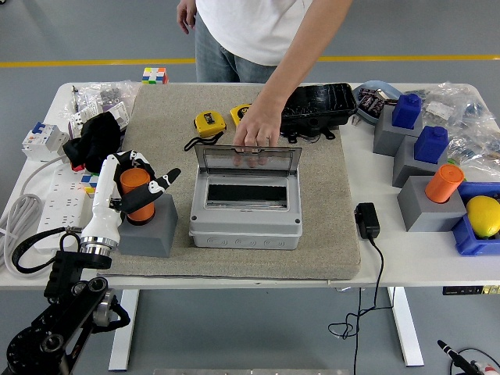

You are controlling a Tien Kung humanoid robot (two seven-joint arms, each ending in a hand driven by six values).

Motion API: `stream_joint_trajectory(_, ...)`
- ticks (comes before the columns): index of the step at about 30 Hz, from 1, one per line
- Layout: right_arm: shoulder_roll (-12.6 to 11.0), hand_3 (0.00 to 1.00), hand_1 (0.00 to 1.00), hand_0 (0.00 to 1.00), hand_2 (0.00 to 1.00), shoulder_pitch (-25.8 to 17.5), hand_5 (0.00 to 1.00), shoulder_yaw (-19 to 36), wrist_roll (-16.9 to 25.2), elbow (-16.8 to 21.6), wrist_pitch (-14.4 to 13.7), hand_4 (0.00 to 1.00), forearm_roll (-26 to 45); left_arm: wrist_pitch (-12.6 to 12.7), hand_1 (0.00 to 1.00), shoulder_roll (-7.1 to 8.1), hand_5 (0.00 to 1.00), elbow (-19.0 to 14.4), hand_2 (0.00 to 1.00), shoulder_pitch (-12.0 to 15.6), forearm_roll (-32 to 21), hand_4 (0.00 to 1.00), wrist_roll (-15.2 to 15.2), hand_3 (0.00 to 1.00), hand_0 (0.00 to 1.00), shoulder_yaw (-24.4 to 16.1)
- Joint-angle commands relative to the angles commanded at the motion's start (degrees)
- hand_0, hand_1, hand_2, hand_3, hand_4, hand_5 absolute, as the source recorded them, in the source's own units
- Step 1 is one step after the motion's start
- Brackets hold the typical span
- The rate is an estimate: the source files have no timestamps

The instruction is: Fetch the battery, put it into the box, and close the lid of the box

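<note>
Battery: orange cylinder (pixel 137 195), upright, at the near-left of the mat, base at or just above the top of the grey block (pixel 147 226); whether it has cleared its seat cannot be told.
Handling (judged): rigid, smooth-sided, probably light; round wall could roll or slip in a loose grip, so take it around the mid-body with fingers on opposite sides and keep it vertical.
Left hand: left hand (pixel 129 190) is wrapped around the battery, black fingers with white patches (pixel 160 186) curled across its right side, palm on its left; grasp looks closed on it.
Battery vs hand: inside the grip, orange top and lower body showing between the fingers.
Right hand: only fingertips in view, at the bottom-right corner.
Box: grey box (pixel 245 215) just right of the block, cavity open and facing up, apart from the battery.
Lid: clear lid (pixel 247 158) stands raised at the far edge of the box.
Person: person's hand (pixel 255 129) rests on the lid's top edge, apparently holding it up.
Bench: white bench (pixel 414 254) carries the mat and the clutter at both sides.
</note>
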Motion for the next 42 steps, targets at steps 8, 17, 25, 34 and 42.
stream_joint_trajectory(8, -0.25, 0.848, 0.795, 0.868, 0.774, -0.05, 0.998, 0.29, -0.11, 0.0, 0.02, 0.998, -0.39, 1.69, 0.002, 2.21, 0.083, -3.59, 0.048, -1.32, 5.17, 0.973, 1.77, 0.041, 0.018, -0.88)
stream_joint_trajectory(17, -0.35, 0.849, 0.795, 0.868, 0.774, -0.08, 0.998, 0.51, -0.18, 0.0, 0.03, 0.998, -0.56, 5.31, 0.002, 6.1, 0.219, -13.03, 0.046, -1.54, 21.94, 0.812, 8.36, 0.038, 0.019, 0.98)
stream_joint_trajectory(25, -0.63, 0.848, 0.795, 0.868, 0.774, 0.24, 0.998, 0.75, -0.13, 0.0, -0.02, 0.998, -0.53, 5.73, 0.002, 9.16, 0.262, -21.71, 0.046, -2.47, 38.15, 0.793, 13.79, 0.039, 0.019, 6.66)
stream_joint_trajectory(34, -0.81, 0.848, 0.796, 0.868, 0.773, 0.45, 0.998, 1.66, -0.37, 0.0, 0.0, 0.998, -1.38, 5.37, 0.002, 11.59, 0.3, -23.2, 0.046, -5.94, 47.54, 0.775, 17.66, 0.039, 0.021, 17.71)
stream_joint_trajectory(42, -0.68, 0.848, 0.796, 0.867, 0.774, 0.38, 0.998, 3.12, -0.82, 0.0, 0.12, 0.998, -2.92, 5.66, 0.002, 10.03, 0.351, -17.92, 0.048, -10.21, 48.8, 0.736, 18.28, 0.04, 0.024, 25.54)
